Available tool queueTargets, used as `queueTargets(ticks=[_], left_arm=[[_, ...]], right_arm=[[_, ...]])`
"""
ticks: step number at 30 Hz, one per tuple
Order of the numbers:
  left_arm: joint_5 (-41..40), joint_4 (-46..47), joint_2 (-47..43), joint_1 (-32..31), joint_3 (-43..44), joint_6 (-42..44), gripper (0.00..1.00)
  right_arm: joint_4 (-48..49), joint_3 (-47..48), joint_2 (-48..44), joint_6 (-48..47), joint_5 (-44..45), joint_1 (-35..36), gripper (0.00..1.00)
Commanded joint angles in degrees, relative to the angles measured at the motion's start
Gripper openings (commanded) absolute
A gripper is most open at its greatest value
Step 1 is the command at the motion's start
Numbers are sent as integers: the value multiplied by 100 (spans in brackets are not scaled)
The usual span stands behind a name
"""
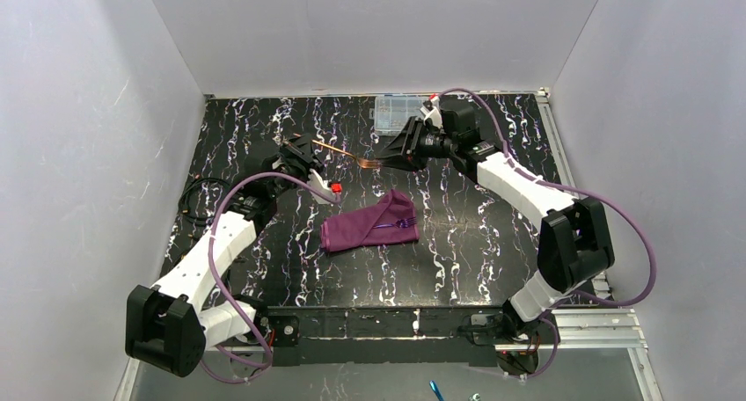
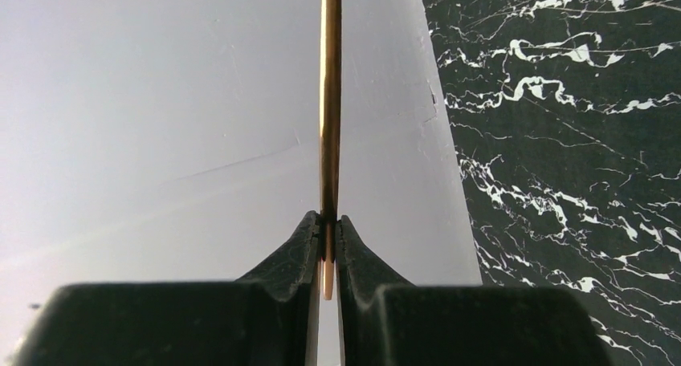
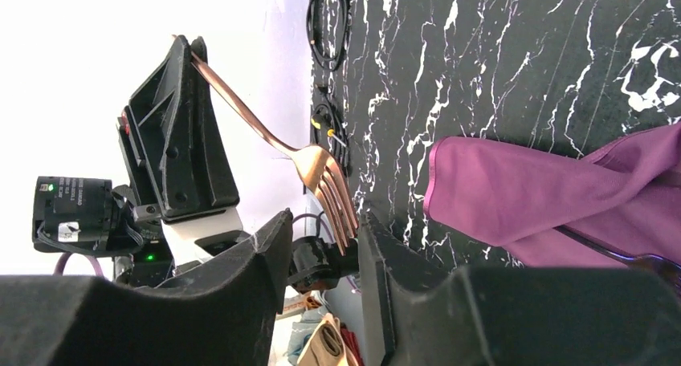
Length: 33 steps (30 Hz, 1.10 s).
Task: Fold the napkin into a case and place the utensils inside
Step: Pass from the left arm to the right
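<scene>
Marble table, L hand grips copper fork, wrist cam: R hand agape round tines

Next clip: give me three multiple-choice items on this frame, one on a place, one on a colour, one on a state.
1. Where does the purple fork lie?
A) on the folded napkin
B) held in the air
C) on the floor

2. What colour is the raised fork between the two arms?
A) silver
B) copper
C) blue

3. The left claw is:
A) wide open
B) out of view
C) shut on the raised fork's handle

Answers:
1 A, the top view shows it resting on the plum cloth.
2 B, both wrist views show a copper sheen on it.
3 C, the left wrist view shows the fingers pinched tight on the thin handle.
</scene>
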Motion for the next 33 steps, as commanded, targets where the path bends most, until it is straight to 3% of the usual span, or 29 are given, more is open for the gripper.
queueTargets(ticks=[1,7,9,12,16,18,19,21,23,25,28,33], left_arm=[[14,58,23,-72,222,-86,0],[-114,92,80,-81,279,-125,0],[-135,93,90,-80,287,-130,0],[-115,90,63,-83,273,-140,0],[-74,77,21,-102,245,-274,0],[-13,-234,-23,-126,290,-462,0],[-26,-732,-39,-136,425,-612,10],[6,-1663,5,-202,777,-1481,57],[-26,-2769,240,-257,1243,-2434,76],[80,-3788,608,-257,1813,-3670,80],[468,-5026,1203,-249,2451,-5256,78],[1035,-5465,1827,-221,2636,-7234,71]], right_arm=[[527,34,143,231,-254,178,45],[175,92,265,66,-124,241,59],[5,99,318,30,-111,242,60],[338,-19,248,231,-3,239,43],[507,-30,227,331,176,240,4],[455,-62,181,244,290,233,1],[345,-68,140,133,356,215,1],[-43,-71,33,-164,489,110,1],[-386,-164,-149,-529,524,-91,1],[-839,-268,-370,-985,558,-304,1],[-1676,-468,-752,-1639,457,-602,1],[-2909,-680,-1300,-2482,388,-1082,1]])
